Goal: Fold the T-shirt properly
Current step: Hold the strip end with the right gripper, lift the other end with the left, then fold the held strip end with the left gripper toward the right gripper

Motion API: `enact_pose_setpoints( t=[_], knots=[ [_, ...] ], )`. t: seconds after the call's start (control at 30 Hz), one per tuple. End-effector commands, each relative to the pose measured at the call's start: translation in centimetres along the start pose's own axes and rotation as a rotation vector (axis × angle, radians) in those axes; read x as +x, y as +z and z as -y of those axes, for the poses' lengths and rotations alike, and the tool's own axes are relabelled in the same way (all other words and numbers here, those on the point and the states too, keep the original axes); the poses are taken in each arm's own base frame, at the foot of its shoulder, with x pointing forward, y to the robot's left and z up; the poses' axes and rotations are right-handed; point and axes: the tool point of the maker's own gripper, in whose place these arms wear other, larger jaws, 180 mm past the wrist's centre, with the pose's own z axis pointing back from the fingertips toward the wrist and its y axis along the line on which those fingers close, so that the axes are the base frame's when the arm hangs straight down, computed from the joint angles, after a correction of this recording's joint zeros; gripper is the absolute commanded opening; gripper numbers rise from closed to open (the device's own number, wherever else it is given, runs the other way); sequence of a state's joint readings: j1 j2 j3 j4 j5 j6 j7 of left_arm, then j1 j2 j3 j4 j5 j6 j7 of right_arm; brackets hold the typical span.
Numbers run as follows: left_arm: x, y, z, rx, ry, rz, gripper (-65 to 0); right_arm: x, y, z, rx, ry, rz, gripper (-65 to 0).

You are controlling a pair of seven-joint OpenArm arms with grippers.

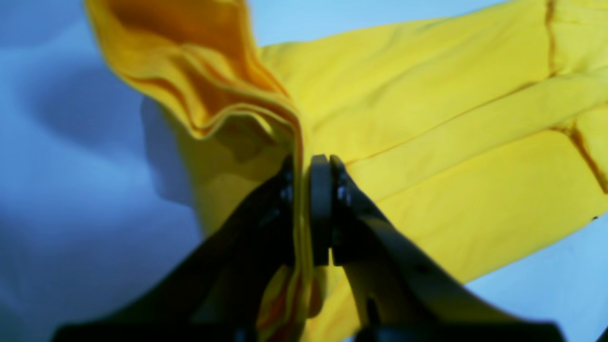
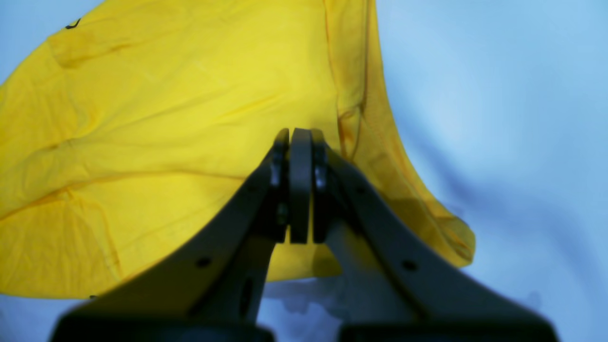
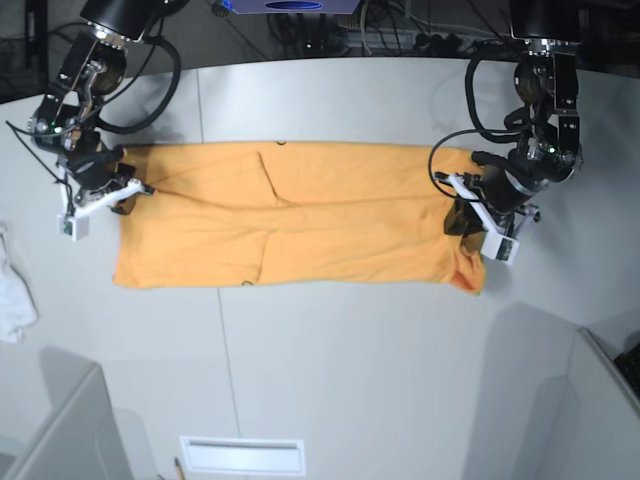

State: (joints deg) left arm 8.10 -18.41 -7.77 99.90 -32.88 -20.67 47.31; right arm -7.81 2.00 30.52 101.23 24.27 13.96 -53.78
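Folding the T-shirt (image 3: 350, 240) lengthwise across the tabletop (image 3: 340, 370), well in from its near edge: left pincer (image 1: 306, 164) closed on raised fabric, right pincer (image 2: 300, 137) shut, empty; next, lay that fold flat

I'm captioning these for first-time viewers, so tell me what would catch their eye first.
The orange-yellow T-shirt stands out first, stretched in a long folded band across the pale table between two dark arms. Next comes its end on the base view's right, where the left tool pinches a raised fold of cloth.
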Motion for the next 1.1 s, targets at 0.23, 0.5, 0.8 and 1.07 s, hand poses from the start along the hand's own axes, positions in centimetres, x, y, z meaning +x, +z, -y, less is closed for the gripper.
enact_pose_setpoints(
  t=[0.23,0.5,0.8,1.07],
  knots=[
    [1.3,-1.9,5.1,-0.102,-0.002,0.026,-65.0,1.4,0.5,0.0,0.002,0.007,0.05,-65.0],
    [1.6,-3.1,8.9,-0.188,-0.018,0.025,-65.0,1.7,0.5,-0.1,0.004,0.008,0.055,-65.0],
    [2.3,-3.6,10.7,-0.224,0.011,0.048,-65.0,1.7,0.4,-0.1,0.004,0.008,0.055,-65.0],
    [2.6,-4.5,14.0,-0.301,-0.01,0.042,-65.0,1.7,0.5,-0.1,0.005,0.007,0.057,-65.0]
  ],
)
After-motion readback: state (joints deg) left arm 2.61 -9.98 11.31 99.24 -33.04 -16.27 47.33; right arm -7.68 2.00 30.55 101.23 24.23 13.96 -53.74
